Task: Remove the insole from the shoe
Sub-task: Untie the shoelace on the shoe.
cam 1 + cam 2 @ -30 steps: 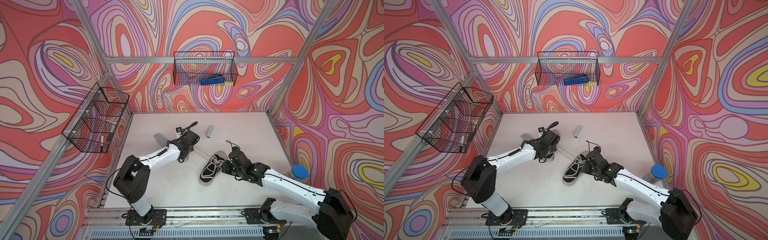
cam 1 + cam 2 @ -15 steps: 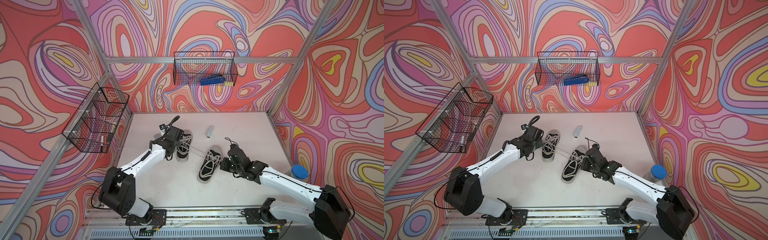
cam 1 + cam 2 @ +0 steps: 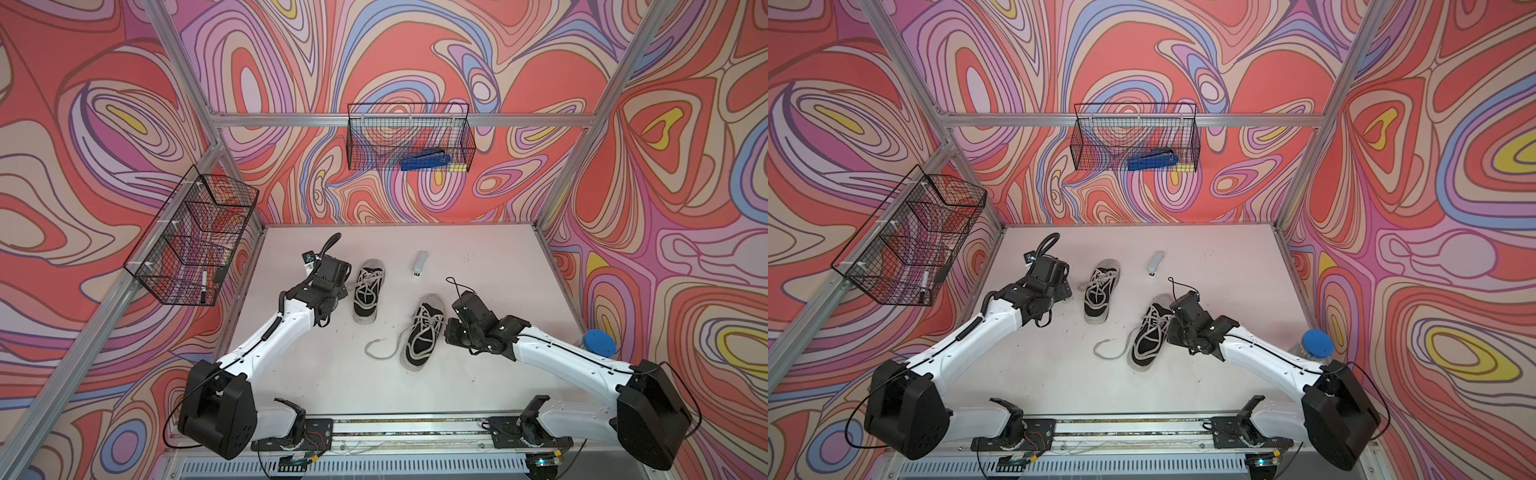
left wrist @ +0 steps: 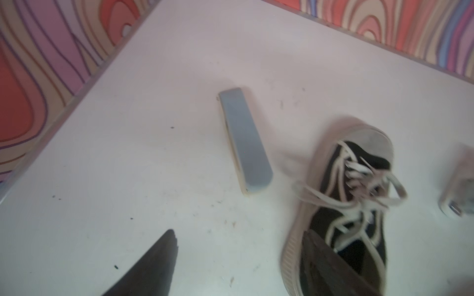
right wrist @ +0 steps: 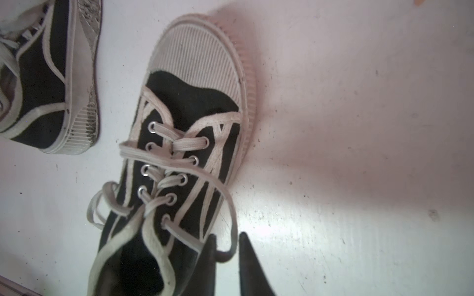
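Black shoes [image 3: 368,296], two; left pincer [image 4: 239,232] apart, right pincer [image 5: 227,234] slightly apart.

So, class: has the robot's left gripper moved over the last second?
Yes. In a top view, the left gripper has shifted away from the grey stapler, toward the wire basket on the side wall.

- Near shoe [image 3: 419,337]: black canvas sneaker with off-white trim, a ribbed toe cap and loosened laces [image 3: 428,321]. It stands upright about mid-surface [image 3: 490,266], toe toward the far edge, with one end trailing toward the left edge. The opening is dark, and the insole cannot be made out.
- Far shoe [image 3: 366,291]: matching sneaker, upright, nearer the far-left corner, toe toward the far edge.
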Controlling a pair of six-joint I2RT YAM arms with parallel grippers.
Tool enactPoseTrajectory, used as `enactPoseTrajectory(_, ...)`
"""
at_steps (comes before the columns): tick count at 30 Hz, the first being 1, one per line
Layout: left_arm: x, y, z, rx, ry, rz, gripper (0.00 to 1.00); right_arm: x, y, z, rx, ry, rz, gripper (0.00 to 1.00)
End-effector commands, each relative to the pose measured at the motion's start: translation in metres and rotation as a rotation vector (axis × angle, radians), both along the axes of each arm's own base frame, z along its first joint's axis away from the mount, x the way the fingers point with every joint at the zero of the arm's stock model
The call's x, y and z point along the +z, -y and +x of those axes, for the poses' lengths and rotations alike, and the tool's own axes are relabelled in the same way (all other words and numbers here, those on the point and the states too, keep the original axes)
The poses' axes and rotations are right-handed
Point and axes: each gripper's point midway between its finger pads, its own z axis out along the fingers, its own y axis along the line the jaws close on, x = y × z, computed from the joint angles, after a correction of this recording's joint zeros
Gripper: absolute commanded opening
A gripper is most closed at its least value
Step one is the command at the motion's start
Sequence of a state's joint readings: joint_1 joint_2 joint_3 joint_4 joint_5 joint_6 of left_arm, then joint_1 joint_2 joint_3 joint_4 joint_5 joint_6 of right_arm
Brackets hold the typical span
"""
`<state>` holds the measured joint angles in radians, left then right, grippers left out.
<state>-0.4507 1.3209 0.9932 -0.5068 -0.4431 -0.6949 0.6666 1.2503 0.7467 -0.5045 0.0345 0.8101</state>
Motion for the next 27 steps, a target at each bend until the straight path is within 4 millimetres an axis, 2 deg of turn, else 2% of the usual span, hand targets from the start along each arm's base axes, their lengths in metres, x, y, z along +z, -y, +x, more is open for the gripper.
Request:
enactPoseTrajectory(1, -0.004, 0.048, -0.034, -0.218, -0.085, -0.024, 0.73, 0.018, 0.001, 0.005, 0.011, 0.011, -0.026, 0.49)
enactPoseTrajectory(3, -0.009, 0.076, -0.056, -0.329, -0.123, -0.067, 0.70, 0.030, -0.001, 0.004, 0.022, 0.024, -0.002, 0.57)
enactPoseTrajectory(5, -0.015, 0.098, -0.077, -0.417, -0.160, -0.090, 0.68, 0.035, -0.007, 0.001, 0.037, 0.017, 0.033, 0.57)
enactPoseTrajectory(9, -0.027, 0.144, -0.105, -0.593, -0.238, -0.187, 0.71, 0.028, -0.034, -0.009, 0.090, -0.041, 0.138, 0.56)
enactPoseTrajectory(11, -0.033, 0.160, -0.111, -0.654, -0.268, -0.216, 0.73, 0.025, -0.046, -0.010, 0.112, -0.053, 0.153, 0.54)
enactPoseTrajectory(15, -0.036, 0.183, -0.116, -0.744, -0.300, -0.270, 0.76, 0.014, -0.061, -0.007, 0.128, -0.084, 0.174, 0.51)
enactPoseTrajectory(19, -0.043, 0.197, -0.119, -0.798, -0.334, -0.286, 0.78, -0.005, -0.066, -0.004, 0.134, -0.116, 0.159, 0.42)
enactPoseTrajectory(22, -0.054, 0.205, -0.122, -0.829, -0.373, -0.285, 0.77, -0.012, -0.065, -0.002, 0.126, -0.123, 0.132, 0.31)
enactPoseTrajectory(27, -0.065, 0.213, -0.121, -0.862, -0.422, -0.245, 0.70, -0.017, -0.053, -0.001, 0.119, -0.125, 0.053, 0.12)
